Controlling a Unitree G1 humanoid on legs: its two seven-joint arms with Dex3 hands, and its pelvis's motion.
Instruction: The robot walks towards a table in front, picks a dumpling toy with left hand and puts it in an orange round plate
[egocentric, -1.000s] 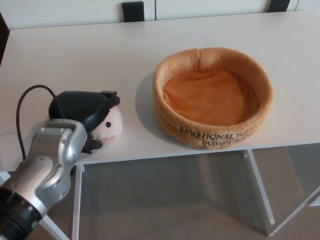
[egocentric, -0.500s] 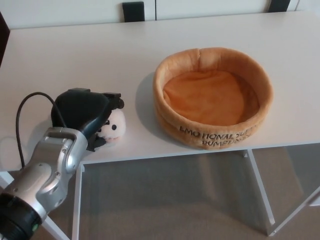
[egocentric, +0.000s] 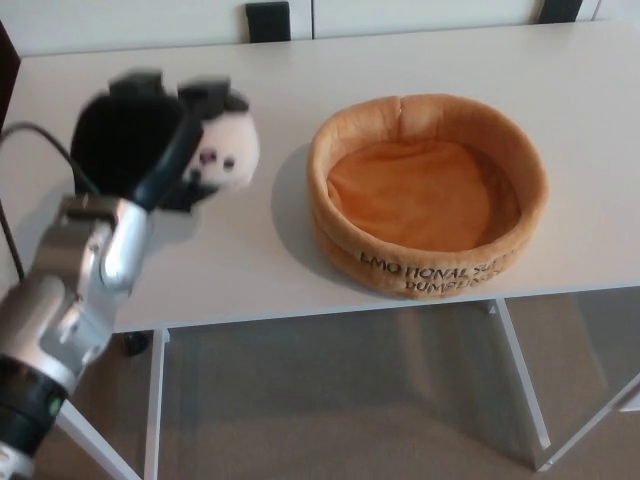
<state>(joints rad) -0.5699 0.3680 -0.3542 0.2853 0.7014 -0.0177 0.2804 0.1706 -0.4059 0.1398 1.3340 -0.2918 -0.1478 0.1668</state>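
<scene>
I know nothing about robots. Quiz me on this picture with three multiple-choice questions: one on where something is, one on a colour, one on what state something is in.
1. Where is the dumpling toy?
A. Inside the plate
B. In the left hand, left of the plate
C. On the floor

2. What colour is the round plush plate?
A. Orange
B. Blue
C. Green

3. What is in the plate?
A. Two toys
B. The robot's hand
C. Nothing

Answers:
1. B: the black fingers wrap the pale toy, well clear of the plate's rim.
2. A: its wall and soft floor are both orange.
3. C: only the bare orange lining shows inside, on the white table.
</scene>
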